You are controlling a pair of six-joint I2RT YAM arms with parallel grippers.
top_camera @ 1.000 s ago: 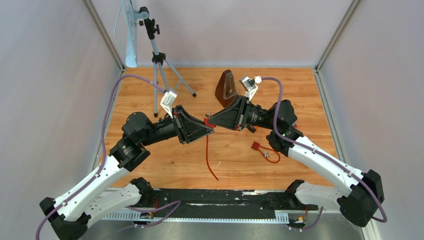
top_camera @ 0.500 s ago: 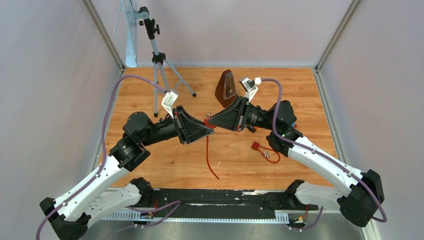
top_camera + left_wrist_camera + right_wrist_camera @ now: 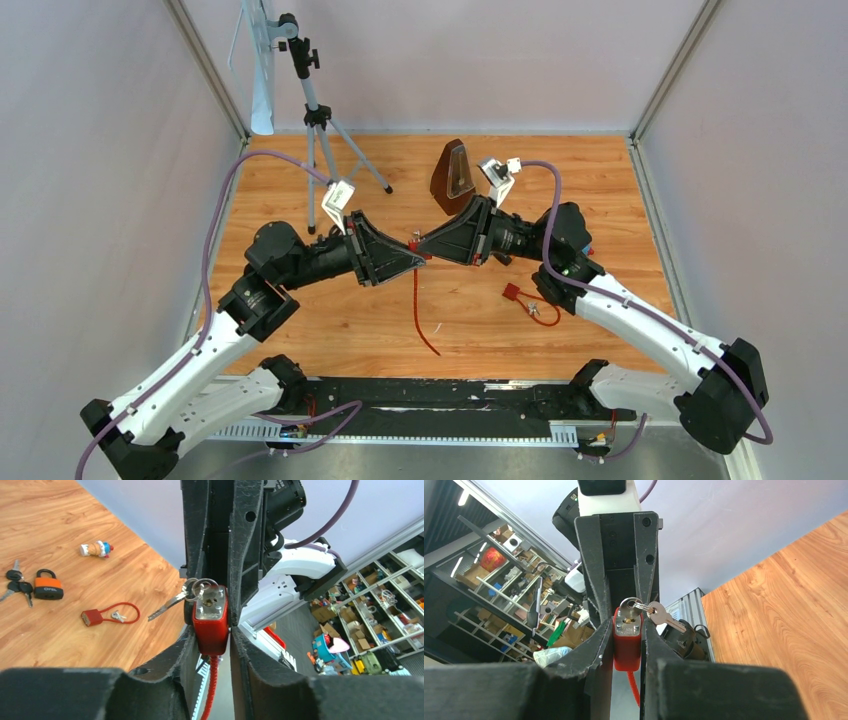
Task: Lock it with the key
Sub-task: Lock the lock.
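Observation:
A red padlock (image 3: 211, 630) with a red cable (image 3: 418, 310) hanging from it is held in the air above the table's middle, silver keyhole face up. A key ring with keys (image 3: 196, 588) sits at that face, and one key (image 3: 663, 615) sticks out sideways. My left gripper (image 3: 420, 260) is shut on the padlock's body (image 3: 414, 245). My right gripper (image 3: 420, 244) meets it tip to tip from the right. Its fingers (image 3: 651, 640) press both sides of the same padlock (image 3: 626, 652). I cannot tell whether a key is seated in the keyhole.
A small red cable lock (image 3: 513, 292) with a key lies on the wood under the right arm. An orange padlock (image 3: 48, 587) with keys and a small toy figure (image 3: 97, 548) lie further off. A brown wedge (image 3: 452, 172) and a tripod (image 3: 316, 120) stand at the back.
My right gripper has stayed on the padlock. My left gripper keeps its hold, almost still.

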